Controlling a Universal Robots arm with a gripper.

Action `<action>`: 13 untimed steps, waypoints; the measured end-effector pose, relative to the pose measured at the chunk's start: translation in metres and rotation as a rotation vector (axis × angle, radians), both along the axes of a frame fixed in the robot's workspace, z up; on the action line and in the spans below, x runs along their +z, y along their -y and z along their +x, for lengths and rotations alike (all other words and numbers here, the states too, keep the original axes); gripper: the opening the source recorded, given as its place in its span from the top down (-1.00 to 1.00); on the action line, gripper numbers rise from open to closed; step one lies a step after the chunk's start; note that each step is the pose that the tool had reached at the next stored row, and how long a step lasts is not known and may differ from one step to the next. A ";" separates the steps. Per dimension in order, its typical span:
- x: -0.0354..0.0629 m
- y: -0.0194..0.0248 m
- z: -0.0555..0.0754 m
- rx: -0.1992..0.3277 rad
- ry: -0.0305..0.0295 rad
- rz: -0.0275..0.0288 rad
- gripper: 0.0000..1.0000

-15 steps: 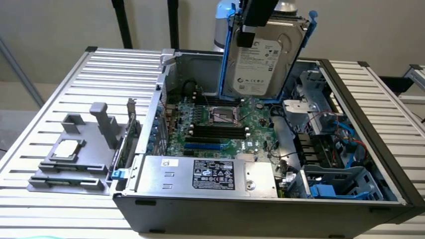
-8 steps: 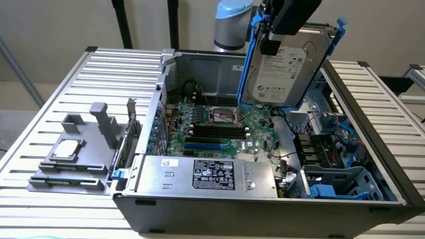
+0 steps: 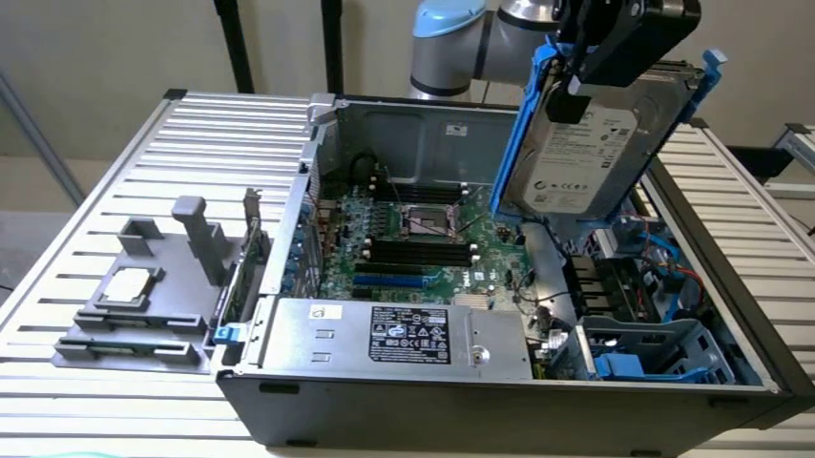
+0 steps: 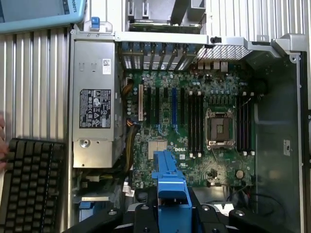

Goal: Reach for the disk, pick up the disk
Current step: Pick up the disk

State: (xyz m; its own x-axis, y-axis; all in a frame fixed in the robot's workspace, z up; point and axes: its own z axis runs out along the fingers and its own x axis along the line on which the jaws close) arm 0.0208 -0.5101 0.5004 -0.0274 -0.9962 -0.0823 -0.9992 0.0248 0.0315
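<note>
Slatted metal table [image 3: 114, 143] is carrying an open computer case [image 3: 510, 401], and the disk [image 3: 598, 143] is being held high above it, clamped by its blue frame in the end effector [image 3: 579, 91]. The grip is apparently being taken on one edge only, so the disk is risking swinging, slipping and dropping onto the motherboard [image 4: 194, 126] directly beneath.

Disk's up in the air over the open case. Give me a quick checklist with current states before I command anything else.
1. The gripper grasps the disk: ok.
2. Disk lifted above the motherboard: ok.
3. Blue frame clipped on disk: ok.
4. Grip centred on the disk: not ok, it holds the upper end and the disk hangs tilted.
5. Cables free of disk: cannot tell.
</note>
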 end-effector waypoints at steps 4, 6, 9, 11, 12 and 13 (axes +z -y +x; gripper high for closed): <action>0.0000 0.0101 0.015 0.000 -0.0009 0.0001 0.35; 0.0000 0.0150 0.022 0.000 -0.0017 -0.0001 0.35; 0.0000 0.0223 0.033 0.000 -0.0041 0.0000 0.35; 0.0001 0.0272 0.040 0.000 -0.0065 0.0000 0.35; 0.0003 0.0296 0.043 0.000 -0.0080 0.0000 0.35; 0.0012 0.0321 0.046 0.000 -0.0098 -0.0001 0.35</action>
State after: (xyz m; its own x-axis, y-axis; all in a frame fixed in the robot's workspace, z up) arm 0.0667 -0.5421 0.5015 -0.0282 -0.9962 -0.0819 -0.9988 0.0249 0.0414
